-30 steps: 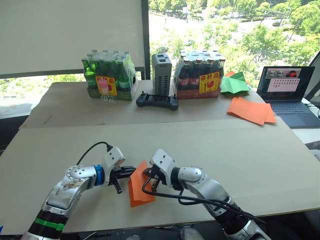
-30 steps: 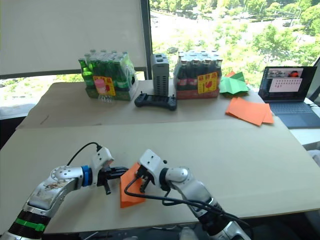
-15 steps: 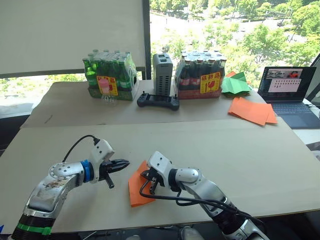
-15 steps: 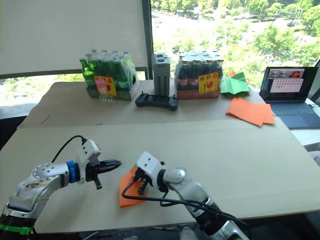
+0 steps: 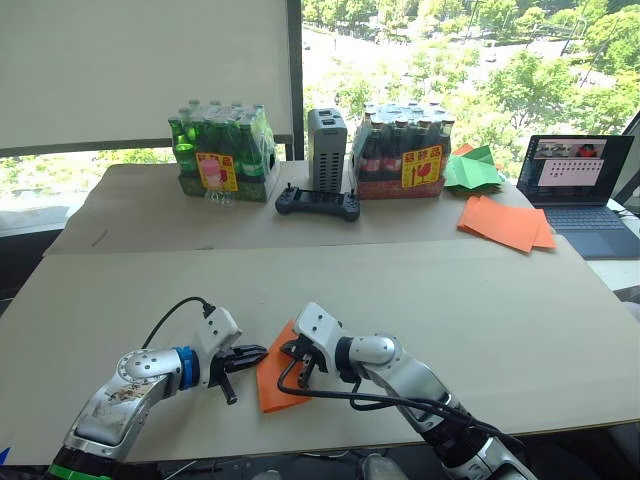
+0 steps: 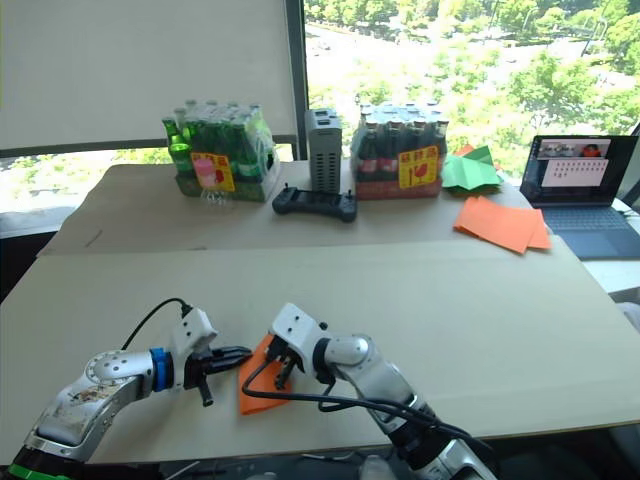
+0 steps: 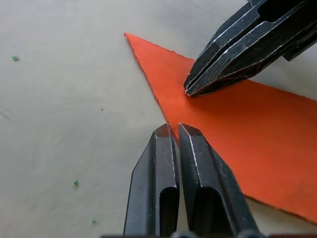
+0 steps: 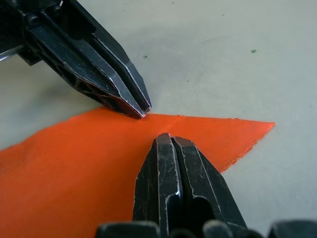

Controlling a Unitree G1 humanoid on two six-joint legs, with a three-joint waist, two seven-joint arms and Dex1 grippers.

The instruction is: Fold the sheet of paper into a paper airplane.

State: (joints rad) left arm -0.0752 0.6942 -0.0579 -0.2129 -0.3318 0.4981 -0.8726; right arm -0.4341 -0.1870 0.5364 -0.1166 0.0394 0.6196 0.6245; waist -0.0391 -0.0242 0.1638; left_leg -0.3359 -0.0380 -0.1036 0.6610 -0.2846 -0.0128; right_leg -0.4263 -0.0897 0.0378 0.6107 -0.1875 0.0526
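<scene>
The orange sheet of paper [image 5: 274,378] lies flat near the table's front edge, folded to a pointed wedge with its tip toward the far side [image 7: 130,35]. My left gripper [image 5: 255,353] is shut, and its fingertips [image 7: 171,130] touch the paper's left edge. My right gripper [image 5: 292,350] is also shut, with its tips resting on top of the paper [image 8: 74,168] close to the point. The two grippers' tips sit a finger's width apart, facing each other.
At the table's far side stand a pack of green bottles [image 5: 220,150], a grey box [image 5: 325,150], a pack of dark bottles [image 5: 400,150] and a black controller [image 5: 317,204]. A pile of orange sheets [image 5: 505,222], a green paper shape [image 5: 470,168] and a laptop [image 5: 580,180] sit far right.
My left gripper pulled away to the left half a second ago and has come back to the paper's left edge. The right gripper has stayed on the paper.
</scene>
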